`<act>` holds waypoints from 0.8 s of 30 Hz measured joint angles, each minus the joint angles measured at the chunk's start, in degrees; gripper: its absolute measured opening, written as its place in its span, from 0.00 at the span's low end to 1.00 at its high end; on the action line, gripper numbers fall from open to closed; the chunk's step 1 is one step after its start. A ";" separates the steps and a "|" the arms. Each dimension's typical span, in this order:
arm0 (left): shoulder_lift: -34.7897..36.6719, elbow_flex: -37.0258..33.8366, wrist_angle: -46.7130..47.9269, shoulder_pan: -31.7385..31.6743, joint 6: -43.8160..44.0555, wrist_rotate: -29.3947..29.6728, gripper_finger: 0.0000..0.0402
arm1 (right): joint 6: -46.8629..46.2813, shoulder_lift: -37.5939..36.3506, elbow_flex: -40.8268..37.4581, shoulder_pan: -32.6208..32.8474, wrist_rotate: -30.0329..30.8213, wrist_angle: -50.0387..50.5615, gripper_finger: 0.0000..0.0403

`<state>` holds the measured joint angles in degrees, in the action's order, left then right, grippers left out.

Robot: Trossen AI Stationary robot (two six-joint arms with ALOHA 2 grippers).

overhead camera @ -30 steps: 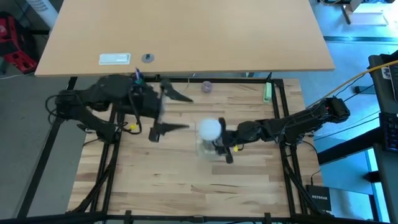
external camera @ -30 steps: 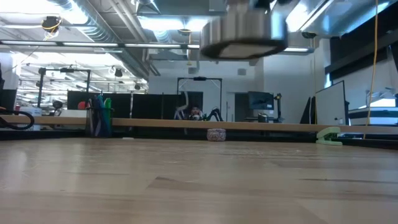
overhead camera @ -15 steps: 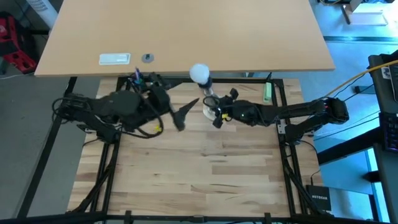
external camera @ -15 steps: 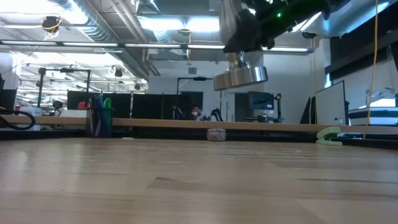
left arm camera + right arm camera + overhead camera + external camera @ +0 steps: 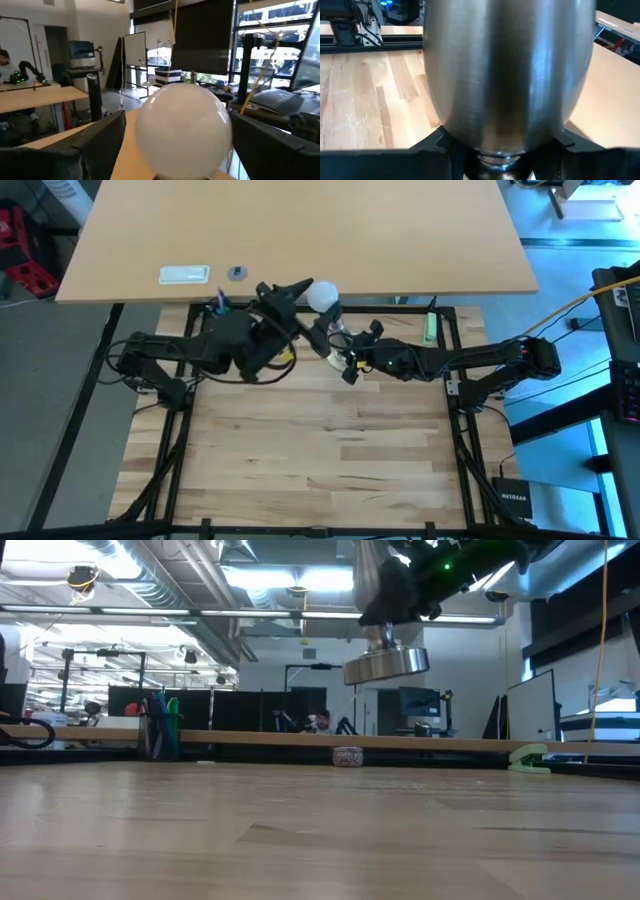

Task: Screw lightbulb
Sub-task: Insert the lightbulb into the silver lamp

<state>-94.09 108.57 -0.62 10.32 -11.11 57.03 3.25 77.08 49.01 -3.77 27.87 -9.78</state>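
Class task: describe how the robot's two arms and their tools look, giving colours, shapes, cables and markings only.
Both arms are dark, jointed and slender, with black cables along their links. The left tool ends in two long, flat, black tapering fingers. The right tool is black too, with small yellow markings near its wrist. In the low view a green light shows on the dark arm housing.

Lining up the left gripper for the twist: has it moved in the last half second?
Yes. The left gripper swung toward the far table edge, fingers now open either side of the lightbulb.
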 joint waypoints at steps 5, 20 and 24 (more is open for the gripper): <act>-0.47 -0.02 0.21 -1.28 1.47 -2.86 0.82 | 0.06 0.00 0.00 0.00 0.01 0.89 0.39; 0.73 0.19 7.25 1.58 0.80 -10.30 0.59 | 0.21 -0.32 -0.17 3.90 -10.20 0.74 0.39; 1.66 0.29 10.68 3.32 3.58 -17.85 0.59 | 0.28 -0.66 -0.20 7.13 -22.80 -0.05 0.39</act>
<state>-92.43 108.86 10.06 13.63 -7.53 39.18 3.53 76.42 48.82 3.35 5.07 -9.83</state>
